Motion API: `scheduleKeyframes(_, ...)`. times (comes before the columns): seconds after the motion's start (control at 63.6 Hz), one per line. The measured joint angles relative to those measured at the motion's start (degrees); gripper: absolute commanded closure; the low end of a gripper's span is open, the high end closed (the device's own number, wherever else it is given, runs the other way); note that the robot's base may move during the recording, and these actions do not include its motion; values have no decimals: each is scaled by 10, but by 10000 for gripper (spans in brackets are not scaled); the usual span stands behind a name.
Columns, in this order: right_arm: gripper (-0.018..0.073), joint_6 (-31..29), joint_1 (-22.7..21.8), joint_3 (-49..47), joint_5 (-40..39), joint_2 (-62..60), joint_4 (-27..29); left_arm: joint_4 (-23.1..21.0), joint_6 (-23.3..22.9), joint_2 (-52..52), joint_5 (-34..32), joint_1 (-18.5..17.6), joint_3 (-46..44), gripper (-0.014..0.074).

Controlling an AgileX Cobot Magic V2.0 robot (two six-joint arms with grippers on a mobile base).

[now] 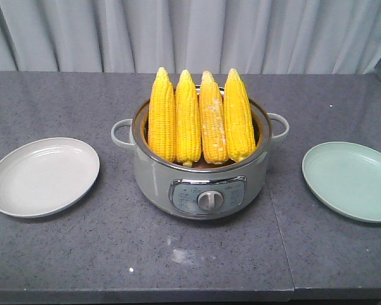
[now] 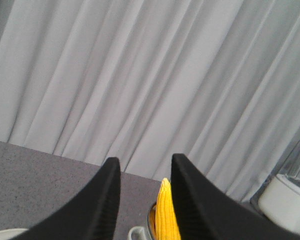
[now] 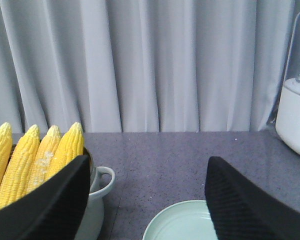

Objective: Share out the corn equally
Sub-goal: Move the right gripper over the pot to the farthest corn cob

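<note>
Between left jaws, parted and empty: corn (image 2: pixel 165 215) tip; right jaws spread wide, empty. Risk: pulling one cob topples leaning neighbours.

4 yellow corn cobs (image 1: pixel 188 117), upright, tips up, side by side in pot (image 1: pixel 153 180)

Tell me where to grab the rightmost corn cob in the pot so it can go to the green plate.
Grip the rightmost cob on its upper half, which stands clear of the pot rim. Come down from above with the open right end effector, probably closing front to back, because the neighbour presses against its left side.
</note>
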Motion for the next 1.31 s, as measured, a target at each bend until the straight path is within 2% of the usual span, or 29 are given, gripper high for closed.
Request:
scheduleKeyframes(0.11,71,-14,0,-57,36,56,3,-2,39,44,31,-29,-32,303)
scheduleKeyframes(0.204,71,-46,0,-127,83,119,29,-15,76,83,38,-49,-64,303)
scheduleKeyframes(0.283,71,-92,0,-194,133,176,80,-36,107,117,44,-60,-90,303)
scheduleKeyframes(0.472,71,-209,0,-341,259,326,249,-72,180,184,82,-62,-137,303)
scheduleKeyframes(0.582,71,-234,0,-427,323,406,321,-74,199,211,95,-62,-145,303)
scheduleKeyframes(0.676,71,-236,12,-496,358,478,347,-75,205,232,97,-62,-145,303)
scheduleKeyframes(0.786,71,-215,58,-564,367,549,314,-76,206,263,97,-62,-148,303)
scheduleKeyframes(0.959,71,-114,124,-602,354,628,170,-111,219,325,100,-62,-218,303)
scheduleKeyframes(1.069,71,-63,140,-602,339,666,97,-131,251,360,110,-62,-276,303)
scheduleKeyframes(1.305,71,-2,155,-603,301,726,33,-140,267,431,139,-62,-332,303)
